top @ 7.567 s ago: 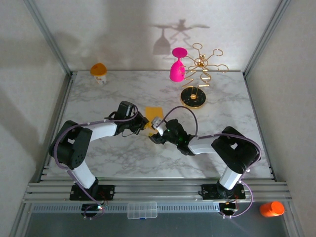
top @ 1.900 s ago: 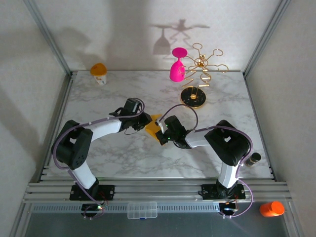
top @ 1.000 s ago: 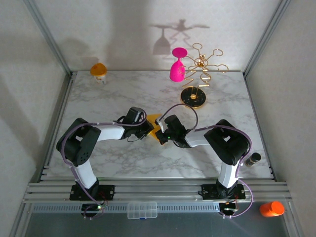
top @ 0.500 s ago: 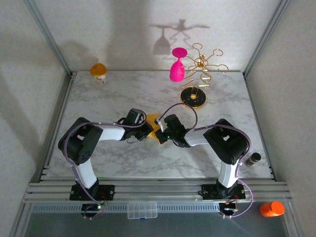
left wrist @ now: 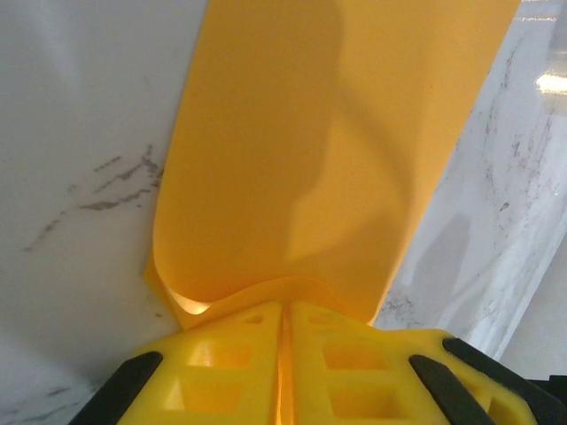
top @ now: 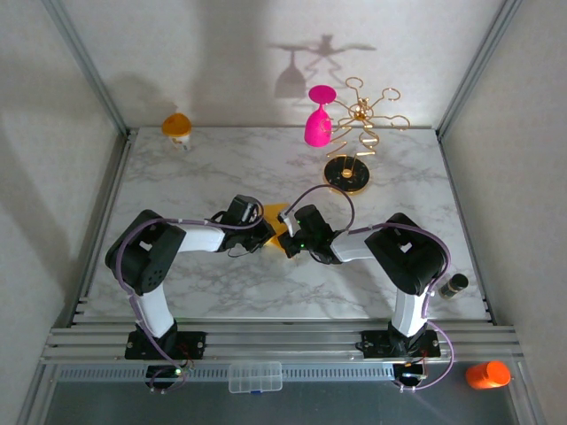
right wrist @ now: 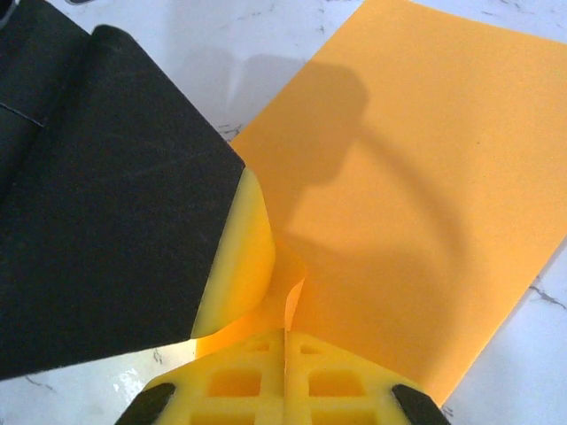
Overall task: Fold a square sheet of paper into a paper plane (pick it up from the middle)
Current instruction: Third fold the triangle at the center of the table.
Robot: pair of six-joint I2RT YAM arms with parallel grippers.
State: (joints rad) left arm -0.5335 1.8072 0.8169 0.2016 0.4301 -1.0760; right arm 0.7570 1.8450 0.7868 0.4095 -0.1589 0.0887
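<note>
While meeting over the marble table (top: 195,177), pinching the square sheet of paper (right wrist: 407,195) tight in left gripper (left wrist: 285,314) and right gripper (right wrist: 285,341), holding 1 edge buckled.

Marbled white table (top: 195,168) between pale, apparently plastered walls (top: 221,53).

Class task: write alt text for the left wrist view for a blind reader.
The yellow left pincer, nearly shut, pinches the near edge of the square sheet of paper. The yellow-orange sheet bows up at the grip and stretches away over the white marble table.
</note>
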